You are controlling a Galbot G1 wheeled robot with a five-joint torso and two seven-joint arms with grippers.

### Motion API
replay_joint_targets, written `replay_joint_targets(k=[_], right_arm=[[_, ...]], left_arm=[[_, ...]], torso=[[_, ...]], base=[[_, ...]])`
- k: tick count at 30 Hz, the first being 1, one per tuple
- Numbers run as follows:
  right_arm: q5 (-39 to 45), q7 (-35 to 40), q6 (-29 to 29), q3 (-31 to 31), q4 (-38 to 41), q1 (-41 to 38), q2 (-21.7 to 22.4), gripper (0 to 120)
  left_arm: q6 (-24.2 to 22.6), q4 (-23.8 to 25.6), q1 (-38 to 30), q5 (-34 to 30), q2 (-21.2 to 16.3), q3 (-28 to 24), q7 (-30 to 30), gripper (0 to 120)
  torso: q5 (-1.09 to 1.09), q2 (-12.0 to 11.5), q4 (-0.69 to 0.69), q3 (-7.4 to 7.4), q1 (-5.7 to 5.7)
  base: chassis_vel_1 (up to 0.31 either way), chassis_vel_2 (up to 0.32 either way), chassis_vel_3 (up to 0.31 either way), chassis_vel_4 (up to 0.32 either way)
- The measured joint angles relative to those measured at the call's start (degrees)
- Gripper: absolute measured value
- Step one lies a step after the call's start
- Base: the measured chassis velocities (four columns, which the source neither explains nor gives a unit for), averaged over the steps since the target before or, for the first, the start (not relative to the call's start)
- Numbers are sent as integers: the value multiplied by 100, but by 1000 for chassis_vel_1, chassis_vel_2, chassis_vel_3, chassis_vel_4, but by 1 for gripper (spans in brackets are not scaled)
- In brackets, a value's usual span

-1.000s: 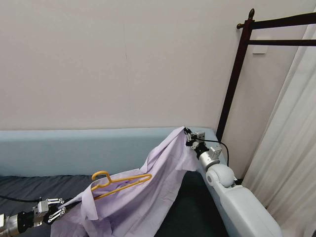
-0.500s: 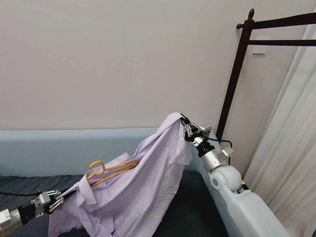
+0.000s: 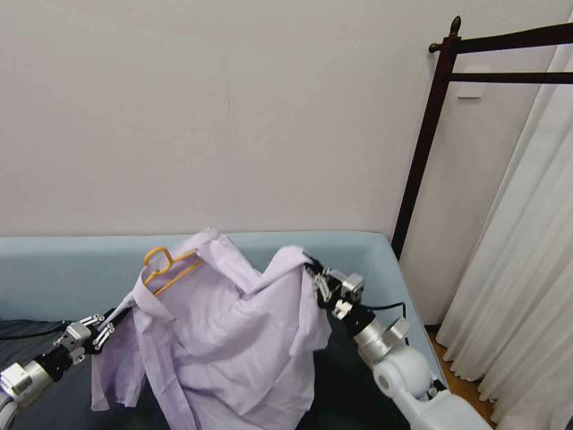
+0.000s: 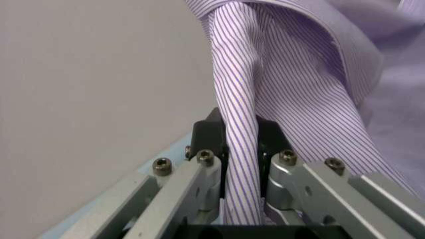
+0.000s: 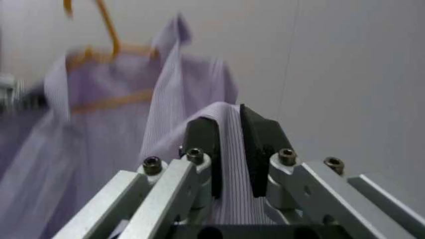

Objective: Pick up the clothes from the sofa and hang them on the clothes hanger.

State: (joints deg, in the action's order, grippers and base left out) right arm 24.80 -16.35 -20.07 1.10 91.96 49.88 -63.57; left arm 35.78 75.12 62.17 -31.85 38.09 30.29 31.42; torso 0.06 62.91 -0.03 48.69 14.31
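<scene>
A lilac striped shirt [image 3: 224, 331] on a yellow hanger [image 3: 166, 266] hangs in the air above the sofa [image 3: 54, 278], stretched between both arms. My left gripper [image 3: 98, 327] is shut on the shirt's left shoulder edge; in the left wrist view the cloth [image 4: 242, 149] runs between its pads. Away from the shirt's shoulders, my right gripper [image 3: 315, 276] is shut on a fold; the right wrist view has that fold [image 5: 229, 149] pinched between the black pads, with the hanger [image 5: 99, 55] beyond. The dark wooden clothes rack [image 3: 430, 134] stands at the right.
The pale blue sofa back runs along a plain wall; its dark seat [image 3: 340, 376] lies below the shirt. White curtains [image 3: 528, 296] hang at the far right, just past the rack. Open air lies between the shirt and the rack's post.
My left gripper has lifted the shirt off the sofa. The hanger rose and moved left. My right gripper drew down and left, away from the rack post; the left gripper rose.
</scene>
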Motion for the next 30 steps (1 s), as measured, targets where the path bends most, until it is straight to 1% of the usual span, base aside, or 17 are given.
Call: replay_joint_targets(k=[1, 3, 4, 6, 8, 9, 12, 13, 15, 17, 18, 19, 21, 22, 23, 26, 30], right_arm=[[0, 0, 0, 0, 0, 0, 0, 16], [-652, -9, -21, -214, -362, 90, 11, 26], [-652, -9, -21, -214, -362, 90, 11, 26], [-972, -223, -186, -323, -550, 120, 16, 36], [-1101, -783, -437, -307, -646, 139, 20, 45], [-1101, -783, -437, -307, -646, 139, 20, 45], [-1299, -2202, -1026, 134, -941, 29, -41, 59], [-1299, -2202, -1026, 134, -941, 29, -41, 59], [-1266, -3106, -1283, 441, -1099, -89, -80, 68], [-896, -3137, -1325, 461, -1023, -116, -60, 76], [-896, -3137, -1325, 461, -1023, -116, -60, 76], [-627, -2836, -1316, 355, -884, -114, -36, 81], [-293, -1694, -1225, -28, -482, -98, -3, 91], [-280, -854, -1160, -323, -248, -100, -13, 96], [-280, -854, -1160, -323, -248, -100, -13, 96], [-386, 761, -925, -936, 230, -131, -93, 100], [-390, 1422, -743, -1262, 493, -154, -179, 100]], left_arm=[[0, 0, 0, 0, 0, 0, 0, 7], [-5, 259, -21, -216, -183, -2, 7, 7], [-5, 259, -21, -216, -183, -2, 7, 7], [-44, 450, -58, -354, -369, 3, 63, 7], [-95, 618, -77, -484, -597, 23, 127, 7], [-95, 618, -77, -484, -597, 23, 127, 7], [-168, 771, -126, -616, -915, 41, 177, 7], [-168, 771, -126, -616, -915, 41, 177, 7], [-220, 833, -191, -733, -1112, 42, 195, 7], [-247, 875, -208, -813, -1227, 42, 249, 7], [-247, 875, -208, -813, -1227, 42, 249, 7], [-256, 900, -201, -841, -1266, 42, 288, 7], [-268, 954, -129, -864, -1303, 42, 385, 7], [-289, 989, -79, -864, -1304, 33, 478, 7], [-289, 989, -79, -864, -1304, 33, 478, 7], [-352, 1064, 34, -848, -1284, -20, 679, 7], [-387, 1084, 135, -747, -1250, -60, 782, 7]], torso=[[0, 0, 0, 0, 0], [0, 0, 0, 0, 0], [0, 0, 0, 0, 0], [1, 0, 0, 0, 0], [1, 0, 1, 0, 0], [1, 0, 1, 0, 0], [0, 0, 2, 0, 0], [0, 0, 2, 0, 0], [0, 0, 1, 0, 0], [0, 0, 0, 0, 0], [0, 0, 0, 0, 0], [0, 0, -1, 0, 0], [-1, 0, 0, 0, 0], [-2, 0, 2, 0, 0], [-2, 0, 2, 0, 0], [-1, 0, 2, 0, 0], [-2, 0, 1, 0, 0]], base=[[0, 0, 0, 0], [0, 0, 0, 0], [0, 0, 0, 0], [0, 0, 0, 0], [0, 0, 0, 0], [0, 0, 0, 0], [0, 0, 0, 0], [0, 0, 0, 0], [0, 0, 0, 0], [0, 0, 0, 0], [0, 0, 0, 0], [0, 0, 0, 0], [0, 0, 0, 0], [0, 0, 0, 0], [0, 0, 0, 0], [0, 0, 0, 0], [0, 0, 0, 0]])
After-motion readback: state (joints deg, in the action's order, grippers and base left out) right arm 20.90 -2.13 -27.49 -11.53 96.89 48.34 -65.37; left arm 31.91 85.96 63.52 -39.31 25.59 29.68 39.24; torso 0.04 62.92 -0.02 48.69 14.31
